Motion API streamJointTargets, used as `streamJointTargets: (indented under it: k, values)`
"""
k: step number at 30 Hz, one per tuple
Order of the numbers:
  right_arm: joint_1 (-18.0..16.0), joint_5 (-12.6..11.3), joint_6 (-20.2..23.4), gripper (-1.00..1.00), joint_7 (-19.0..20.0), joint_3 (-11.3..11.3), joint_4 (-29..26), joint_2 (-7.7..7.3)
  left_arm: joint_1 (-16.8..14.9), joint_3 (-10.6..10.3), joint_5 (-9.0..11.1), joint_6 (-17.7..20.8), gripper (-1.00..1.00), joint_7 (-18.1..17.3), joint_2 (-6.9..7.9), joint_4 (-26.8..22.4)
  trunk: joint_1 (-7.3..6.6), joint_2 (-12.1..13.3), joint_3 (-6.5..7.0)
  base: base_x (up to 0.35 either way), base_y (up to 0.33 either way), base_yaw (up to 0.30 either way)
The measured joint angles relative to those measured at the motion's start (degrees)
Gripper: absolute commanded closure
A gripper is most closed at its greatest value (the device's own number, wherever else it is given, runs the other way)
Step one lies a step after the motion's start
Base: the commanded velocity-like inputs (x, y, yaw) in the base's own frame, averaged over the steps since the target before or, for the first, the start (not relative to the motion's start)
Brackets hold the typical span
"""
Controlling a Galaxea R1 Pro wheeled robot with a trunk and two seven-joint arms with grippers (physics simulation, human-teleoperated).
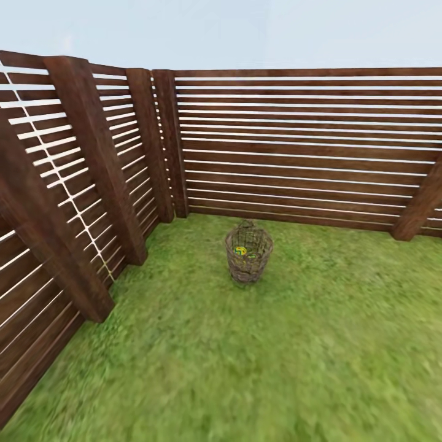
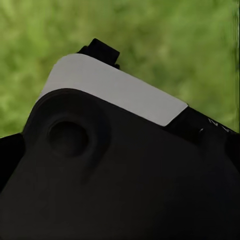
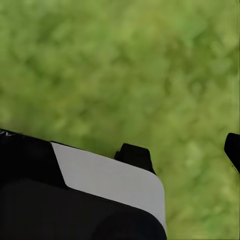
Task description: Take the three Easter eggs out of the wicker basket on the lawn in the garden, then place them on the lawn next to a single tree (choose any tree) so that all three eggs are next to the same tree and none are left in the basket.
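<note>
The wicker basket stands upright on the lawn near the fence corner, several steps ahead of me in the head view. Through its weave, patches of the yellow Easter eggs show inside; I cannot tell their number. No tree is in sight. In the left wrist view the left gripper hangs over grass in front of my dark body, its fingers at the picture's edges, open and empty. The right gripper is likewise open over grass, one fingertip showing.
A brown horizontal-slat wooden fence closes the far side and the left side, with thick slanted posts standing out onto the grass. Open lawn stretches from me to the basket and off to the right.
</note>
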Motion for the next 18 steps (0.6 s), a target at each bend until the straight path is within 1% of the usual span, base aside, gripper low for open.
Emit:
streamJointTargets:
  k: [3,5,10,13,16,18]
  values:
    - [0.0,0.09,0.09,-1.0,0.04,0.05,0.02,-0.15,0.01,0.1,0.0,-0.08,-1.0,-0.05,0.21,-0.34,0.0,0.0,0.0,0.322,0.0,0.0]
    - [0.0,0.12,0.11,-1.0,0.05,0.08,0.01,-0.02,0.01,0.05,0.0,-0.11,-1.0,-0.11,0.18,-0.43,-0.01,0.0,0.0,0.334,0.0,0.0]
    - [0.0,-0.04,-0.02,-1.0,0.05,0.02,-0.01,0.06,0.01,0.07,0.0,-0.14,-1.0,-0.16,0.68,-0.49,-0.01,0.0,0.0,0.338,0.0,0.0]
    - [0.0,-0.05,-0.05,-1.0,0.05,0.01,-0.02,0.09,0.01,-0.1,-0.04,-0.14,-1.0,-0.2,0.69,-0.43,-0.01,0.0,0.0,0.339,0.0,0.0]
    - [0.0,-0.07,-0.01,-1.0,0.05,0.02,0.0,-0.21,0.01,-0.18,-0.1,-0.09,-1.0,-0.24,0.67,-0.41,-0.01,0.0,0.0,0.339,0.0,0.0]
    - [0.0,0.08,0.18,-1.0,0.05,0.07,0.04,-0.04,0.01,-0.23,-0.18,-0.04,-1.0,-0.25,0.5,-0.36,-0.01,0.0,0.0,0.339,0.0,0.0]
